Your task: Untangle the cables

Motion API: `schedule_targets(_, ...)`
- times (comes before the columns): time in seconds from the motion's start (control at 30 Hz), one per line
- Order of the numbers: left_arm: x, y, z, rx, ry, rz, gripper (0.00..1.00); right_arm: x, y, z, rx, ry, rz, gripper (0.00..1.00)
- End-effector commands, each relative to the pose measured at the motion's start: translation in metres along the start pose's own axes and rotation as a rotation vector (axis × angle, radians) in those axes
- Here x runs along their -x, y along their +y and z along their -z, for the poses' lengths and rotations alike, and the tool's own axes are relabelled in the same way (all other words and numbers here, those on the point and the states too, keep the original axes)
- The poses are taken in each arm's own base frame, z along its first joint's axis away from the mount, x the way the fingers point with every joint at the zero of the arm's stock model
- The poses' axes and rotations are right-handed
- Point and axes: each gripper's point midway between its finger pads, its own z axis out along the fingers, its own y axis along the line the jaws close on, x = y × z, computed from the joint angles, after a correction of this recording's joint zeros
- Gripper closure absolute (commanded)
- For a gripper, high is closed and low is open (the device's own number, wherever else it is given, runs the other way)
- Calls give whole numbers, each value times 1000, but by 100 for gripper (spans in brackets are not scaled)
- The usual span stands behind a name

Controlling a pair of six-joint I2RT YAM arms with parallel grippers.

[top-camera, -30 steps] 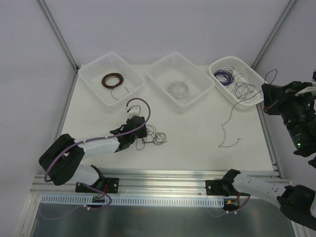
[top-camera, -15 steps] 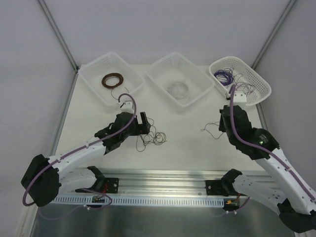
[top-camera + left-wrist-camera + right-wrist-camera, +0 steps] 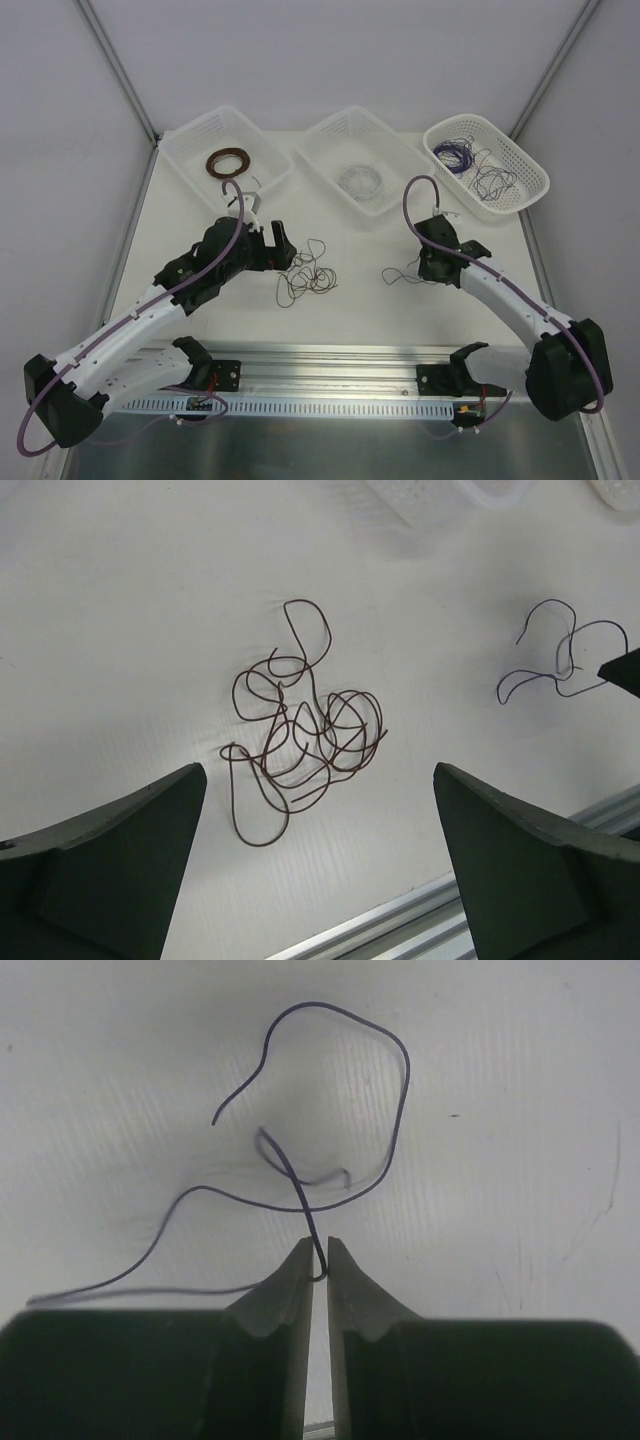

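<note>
**A:** Where do the cables lie, and how much room is around them?

**B:** The brown cable is a loose tangle on the bare desk, between the two arms. It is well apart from the left basket, middle basket and right basket along the far edge. It is also apart from the metal rail at the near edge. The purple cable lies on open desk to its right, not touching it.

**A:** And the claws?

**B:** The left claw is spread wide and holds nothing; the tangle shows between its fingers. The right claw has its tips a thin slit apart, with the purple cable running into the slit. Whether the cable is pinched or merely hooked, I cannot tell.

**A:** Anything hard to make out?

**B:** From above, the right claw's tips are hidden under its wrist. The purple strand blurs close to those tips. The left wrist view cuts the baskets off at its top edge.
</note>
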Motion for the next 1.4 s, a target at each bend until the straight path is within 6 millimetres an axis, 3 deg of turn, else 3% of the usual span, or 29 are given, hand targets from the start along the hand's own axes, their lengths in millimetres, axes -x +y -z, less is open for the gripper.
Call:
schedule_targets(0.0,16,0,22,-20,-25,-76,1,1,17,-19,50,31,-94,86)
schedule_targets(0.17,33,8,36,6,-95,-178,1,-10,19,-37,35,99,-153,76)
schedule_targets(0.4,36,33,30,115,-113,-288,1,-14,25,-51,36,119,-180,59)
schedule_targets(0.57,19,51,18,168,-96,-311,1,-11,30,-60,44,120,-172,57)
schedule_targets(0.73,19,60,18,196,-105,-325,1,-5,30,-70,17,119,-145,57)
schedule_targets(1.03,15,64,16,211,-92,-338,1,-9,31,-82,-12,177,-124,67)
schedule_targets(1.13,15,66,16,215,-93,-336,1,-7,31,-84,-22,190,-117,78)
schedule_targets(1.27,14,67,16,220,-92,-334,1,-7,31,-83,-26,198,-108,99)
schedule_targets(1.37,14,67,16,216,-89,-335,1,-6,31,-81,-15,192,-106,99)
